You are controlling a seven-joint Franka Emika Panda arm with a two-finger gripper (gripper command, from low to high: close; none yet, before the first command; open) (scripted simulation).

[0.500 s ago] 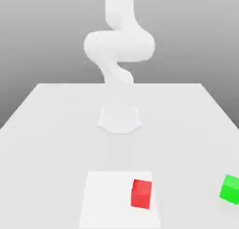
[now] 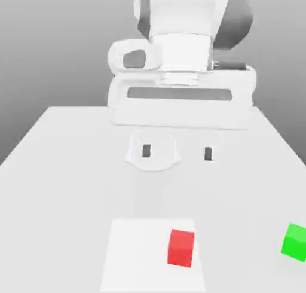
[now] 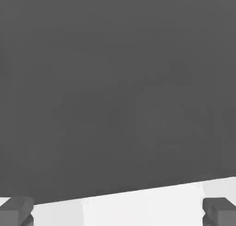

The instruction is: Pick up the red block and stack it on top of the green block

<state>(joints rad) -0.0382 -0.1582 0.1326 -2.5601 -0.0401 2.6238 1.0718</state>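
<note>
The red block [image 2: 181, 248] rests on a white square patch [image 2: 137, 256] near the table's front edge. At the exterior view's right edge the green block [image 2: 295, 241] lies on the table, well apart from the red one. My gripper [image 2: 177, 152] hangs open high above the table's front, its two dark fingertips [image 2: 146, 150] wide apart, far above both blocks. In the hand view the gripper [image 3: 117, 212] shows its two grey fingertips [image 3: 16, 211] spread at opposite sides, with nothing between them.
The arm's round white base [image 2: 153, 153] stands at the middle of the white table [image 2: 60, 178]. The table's far edge meets a grey backdrop.
The hand has swung into the exterior view, now large and facing the camera in front of the base. Both blocks lie where they were.
</note>
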